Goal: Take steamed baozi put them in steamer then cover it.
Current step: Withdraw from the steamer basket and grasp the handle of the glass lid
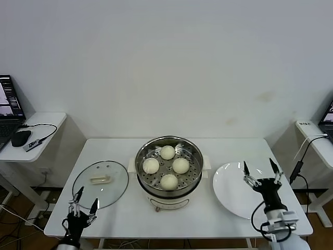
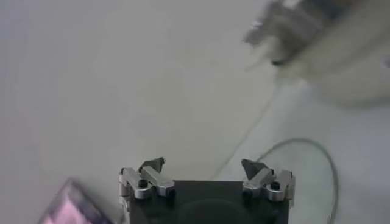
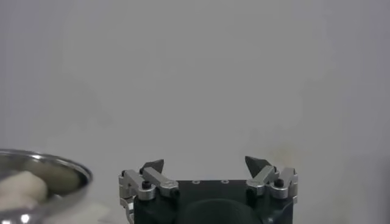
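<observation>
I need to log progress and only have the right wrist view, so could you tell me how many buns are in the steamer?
Observer: Four buns sit on the tray inside the steamer.
Operator: Thank you. Is the lid on?
Observer: No, the glass lid lies flat on the table, on the steamer's left.
Operator: And where is the left gripper?
Observer: The left gripper is open, at the lid's near edge.

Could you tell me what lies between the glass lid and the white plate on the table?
In the head view, the steamer, holding four baozi, sits between the lid and the plate.
</observation>
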You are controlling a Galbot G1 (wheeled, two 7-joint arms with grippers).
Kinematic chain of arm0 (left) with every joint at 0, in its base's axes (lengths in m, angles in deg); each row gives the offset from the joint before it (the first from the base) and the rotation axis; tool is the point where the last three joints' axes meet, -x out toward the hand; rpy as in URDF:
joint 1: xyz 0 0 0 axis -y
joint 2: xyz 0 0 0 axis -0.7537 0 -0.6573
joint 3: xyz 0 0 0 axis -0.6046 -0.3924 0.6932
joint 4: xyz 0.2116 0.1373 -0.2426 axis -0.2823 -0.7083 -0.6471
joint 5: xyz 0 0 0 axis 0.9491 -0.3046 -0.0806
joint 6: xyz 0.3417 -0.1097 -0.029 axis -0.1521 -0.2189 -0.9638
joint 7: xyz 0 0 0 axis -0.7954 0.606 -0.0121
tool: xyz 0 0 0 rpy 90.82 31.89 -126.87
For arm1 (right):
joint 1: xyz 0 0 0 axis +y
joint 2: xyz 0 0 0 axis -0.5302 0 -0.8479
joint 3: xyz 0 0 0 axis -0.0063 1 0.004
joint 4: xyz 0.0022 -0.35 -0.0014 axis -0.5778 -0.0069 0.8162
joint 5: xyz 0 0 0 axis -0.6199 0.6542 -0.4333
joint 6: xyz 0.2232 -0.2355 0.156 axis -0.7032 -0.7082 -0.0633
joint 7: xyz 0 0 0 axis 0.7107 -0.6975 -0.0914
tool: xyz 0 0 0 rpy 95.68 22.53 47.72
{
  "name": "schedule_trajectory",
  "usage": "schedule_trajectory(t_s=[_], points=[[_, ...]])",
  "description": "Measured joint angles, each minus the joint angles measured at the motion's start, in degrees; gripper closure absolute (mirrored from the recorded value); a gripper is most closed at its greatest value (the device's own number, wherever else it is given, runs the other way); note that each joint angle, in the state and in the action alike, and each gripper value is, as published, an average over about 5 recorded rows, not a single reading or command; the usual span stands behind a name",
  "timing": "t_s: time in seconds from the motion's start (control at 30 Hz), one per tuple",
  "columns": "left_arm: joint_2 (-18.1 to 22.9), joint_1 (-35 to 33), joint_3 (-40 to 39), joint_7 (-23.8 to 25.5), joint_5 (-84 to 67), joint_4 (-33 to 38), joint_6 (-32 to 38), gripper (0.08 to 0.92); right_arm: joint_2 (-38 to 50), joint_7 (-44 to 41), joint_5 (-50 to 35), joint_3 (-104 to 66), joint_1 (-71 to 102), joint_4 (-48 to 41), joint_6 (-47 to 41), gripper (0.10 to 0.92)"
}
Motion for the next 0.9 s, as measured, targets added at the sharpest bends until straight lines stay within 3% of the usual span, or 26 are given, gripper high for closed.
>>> schedule_trajectory(t_s=[0.5, 0.9], points=[[-5.0, 13.5, -2.4, 2.3, 13.3, -13.4, 0.9, 0.177, -5.4, 0.2, 2.0, -5.2, 6.0, 1.9, 1.9, 0.203], [-5.9, 23.7, -5.1, 3.4, 15.4, -22.7, 1.4, 0.177, -8.0, 0.0, 3.7, -7.5, 8.6, 2.2, 3.1, 0.203]])
